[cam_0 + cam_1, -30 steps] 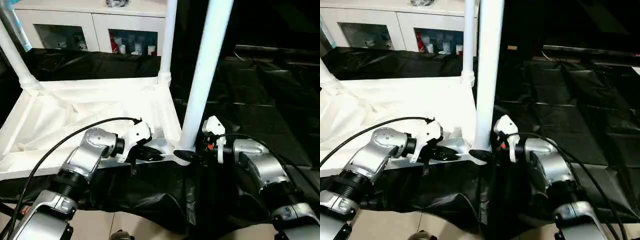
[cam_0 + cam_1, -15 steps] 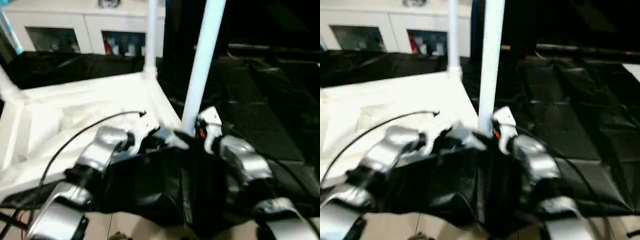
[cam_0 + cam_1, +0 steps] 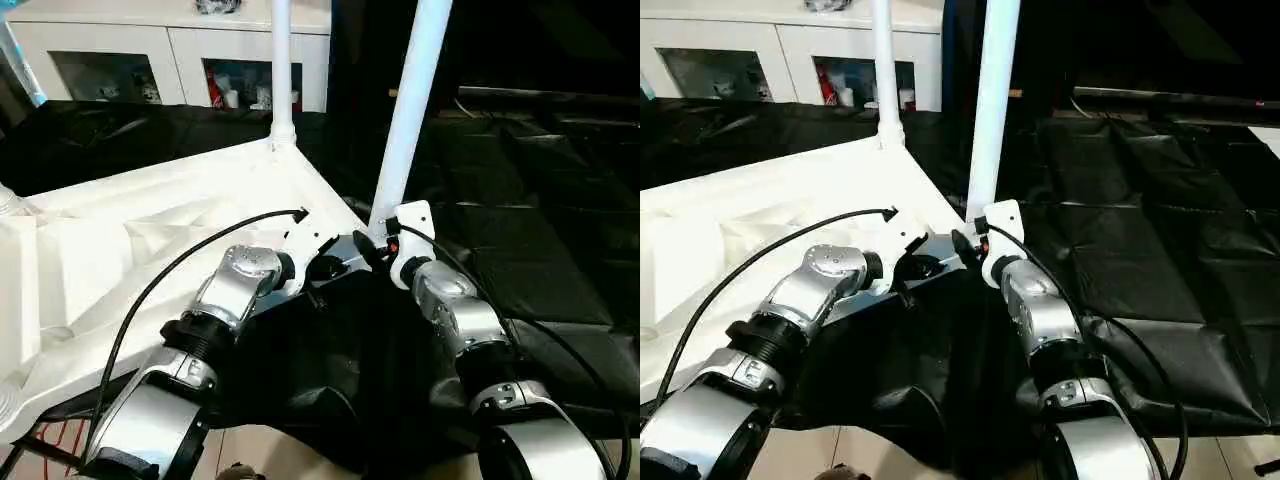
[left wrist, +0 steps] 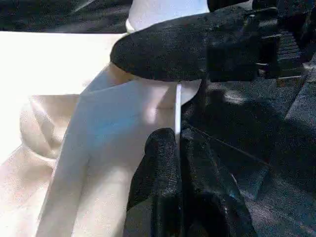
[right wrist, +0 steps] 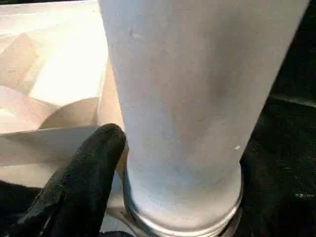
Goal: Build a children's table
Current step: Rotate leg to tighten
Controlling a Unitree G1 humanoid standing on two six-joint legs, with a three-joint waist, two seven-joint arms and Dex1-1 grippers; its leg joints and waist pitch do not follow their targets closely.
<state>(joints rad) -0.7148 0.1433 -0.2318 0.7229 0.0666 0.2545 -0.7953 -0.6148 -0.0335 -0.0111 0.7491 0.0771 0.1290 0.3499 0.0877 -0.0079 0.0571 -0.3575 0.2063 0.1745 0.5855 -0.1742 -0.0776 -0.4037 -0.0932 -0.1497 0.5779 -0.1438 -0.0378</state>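
The white table top (image 3: 150, 220) lies underside up and tilted, its ribs showing. A long white leg (image 3: 408, 120) stands in the near right corner socket, a second leg (image 3: 281, 60) at the far corner, and a third (image 3: 20, 70) at the left edge. My left gripper (image 3: 328, 268) is shut on the top's thin rim beside that corner; the rim (image 4: 177, 113) runs between the fingers (image 4: 158, 187). My right gripper (image 3: 368, 250) is shut on the foot of the near leg (image 5: 187, 98), with one fingertip (image 5: 84, 182) against it and the other hidden behind.
A black sheet (image 3: 540, 200) covers the floor to the right and under the table top. A white cabinet with glass doors (image 3: 130, 60) stands behind. Pale floor tiles (image 3: 260, 455) show at the near edge. A black cable (image 3: 170, 275) arcs over my left forearm.
The table top has swung and tilted, and its near right corner with the leg now sits farther from me. Both grippers went with it, still holding. The camera also shifted.
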